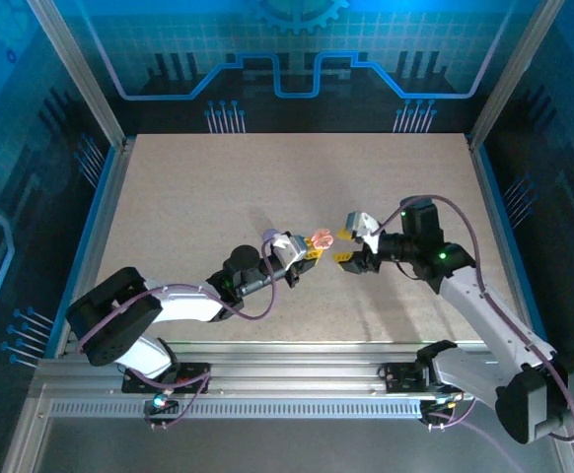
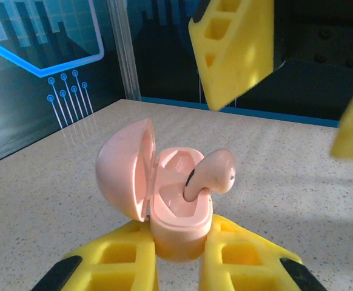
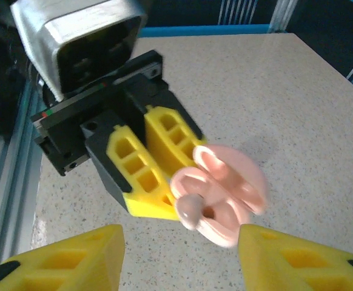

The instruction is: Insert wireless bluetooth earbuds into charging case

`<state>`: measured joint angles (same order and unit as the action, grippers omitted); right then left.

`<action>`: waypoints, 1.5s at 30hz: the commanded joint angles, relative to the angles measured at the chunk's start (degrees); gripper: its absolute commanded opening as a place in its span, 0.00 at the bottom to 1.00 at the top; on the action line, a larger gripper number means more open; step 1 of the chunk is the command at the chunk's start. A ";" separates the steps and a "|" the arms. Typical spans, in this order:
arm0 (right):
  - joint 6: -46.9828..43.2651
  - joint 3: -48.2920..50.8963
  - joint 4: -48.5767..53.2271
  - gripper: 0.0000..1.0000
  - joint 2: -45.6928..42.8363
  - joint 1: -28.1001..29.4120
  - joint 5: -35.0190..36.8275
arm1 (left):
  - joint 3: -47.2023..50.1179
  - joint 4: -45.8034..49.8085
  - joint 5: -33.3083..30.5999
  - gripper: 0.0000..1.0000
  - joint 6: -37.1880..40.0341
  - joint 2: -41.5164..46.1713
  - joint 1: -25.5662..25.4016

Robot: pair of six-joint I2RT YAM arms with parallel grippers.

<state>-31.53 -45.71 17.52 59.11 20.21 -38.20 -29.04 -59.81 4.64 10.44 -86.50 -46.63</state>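
My left gripper (image 2: 179, 250) is shut on the base of a pink charging case (image 2: 179, 209), holding it above the table with its lid (image 2: 125, 167) swung open to the left. One pale pink earbud (image 2: 216, 173) stands in the right socket, its stem inside and its rounded head sticking out above the rim. From above, the case (image 1: 321, 237) hangs mid-table between both grippers. My right gripper (image 3: 179, 242) is open with nothing between its fingers, just short of the case (image 3: 225, 188) and the earbud (image 3: 190, 209). Its yellow fingers (image 2: 234, 48) hover to the right of the case.
The speckled beige table (image 1: 218, 177) lies bare around the arms. Metal frame posts and blue walls close it in on the left, right and back. Purple cables run along both arms.
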 commanded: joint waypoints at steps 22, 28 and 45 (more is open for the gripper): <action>-10.48 -0.71 1.88 0.38 1.23 6.86 10.46 | -0.10 0.13 1.77 0.14 0.09 3.18 -0.48; -9.25 0.22 1.12 0.38 -2.21 6.71 13.33 | 0.10 0.30 0.86 0.14 0.07 3.08 -0.48; -7.99 1.07 -0.49 0.34 -1.91 7.99 13.06 | -0.06 0.45 1.42 0.14 0.19 3.33 -0.52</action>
<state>-40.49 -43.88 17.58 56.34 27.14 -24.05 -28.97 -57.56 5.04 10.46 -84.68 -46.68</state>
